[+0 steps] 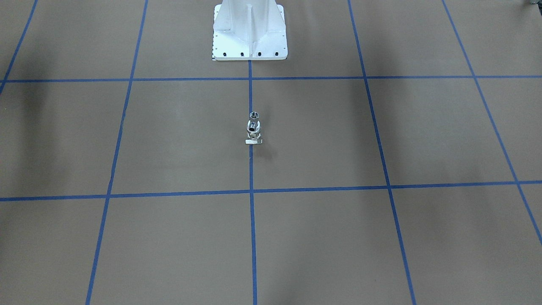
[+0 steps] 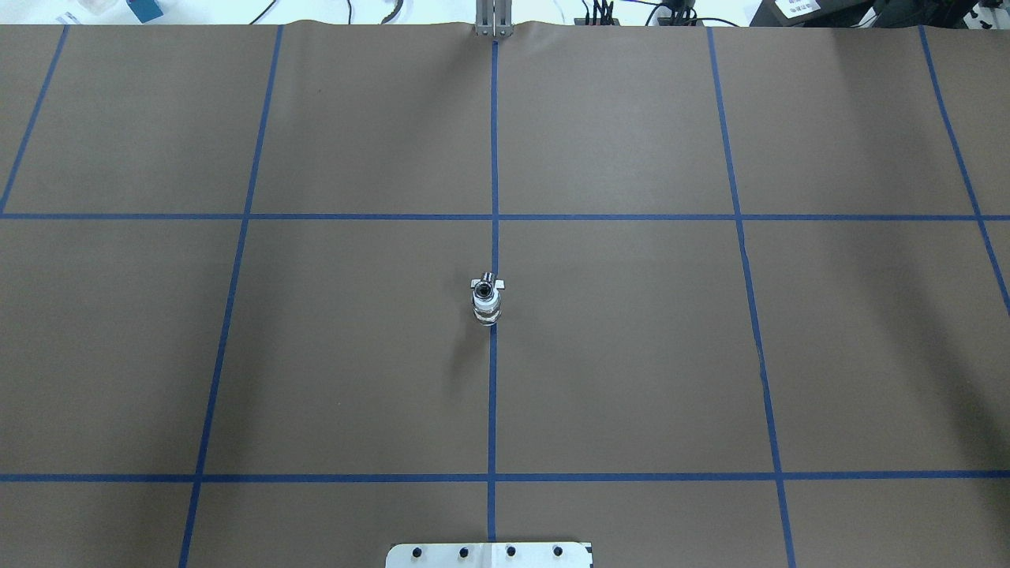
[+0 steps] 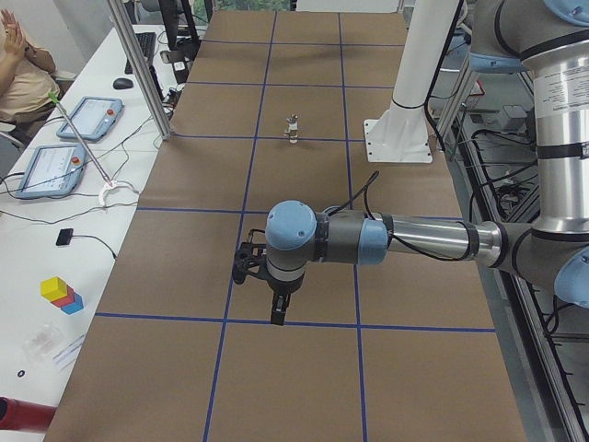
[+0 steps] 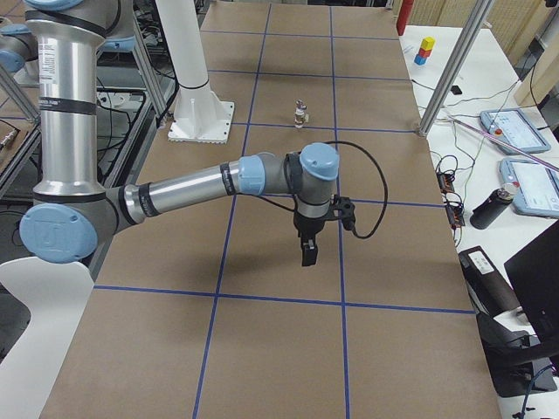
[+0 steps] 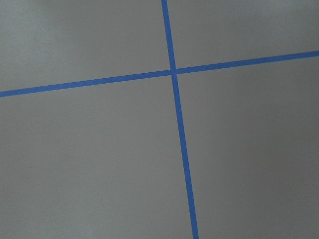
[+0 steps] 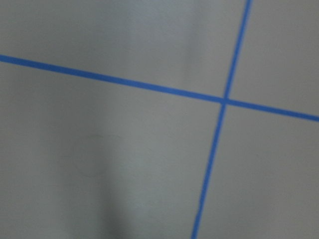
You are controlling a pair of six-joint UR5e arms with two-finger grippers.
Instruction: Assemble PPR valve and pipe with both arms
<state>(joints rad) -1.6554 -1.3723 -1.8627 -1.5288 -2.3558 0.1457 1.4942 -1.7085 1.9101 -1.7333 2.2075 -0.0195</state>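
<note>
The PPR valve (image 1: 253, 141) and the chrome pipe (image 1: 253, 125) stand together as one small upright cluster on the centre tape line, mid-table. The flat tab points away from the robot. I cannot tell where one part ends. The cluster also shows in the overhead view (image 2: 487, 301) and both side views (image 3: 292, 129) (image 4: 300, 113). My left gripper (image 3: 279, 311) points down over the table, far from the cluster. My right gripper (image 4: 307, 253) does the same at the other end. Whether either is open or shut I cannot tell. Both wrist views show only brown paper and blue tape.
The white pedestal (image 1: 250, 38) stands at the robot's side of the table, behind the cluster. Blue tape lines (image 2: 493, 394) grid the brown paper. Aluminium posts (image 3: 138, 69) (image 4: 454, 61), tablets (image 3: 87, 115) and an operator (image 3: 23, 69) are beyond the far edge.
</note>
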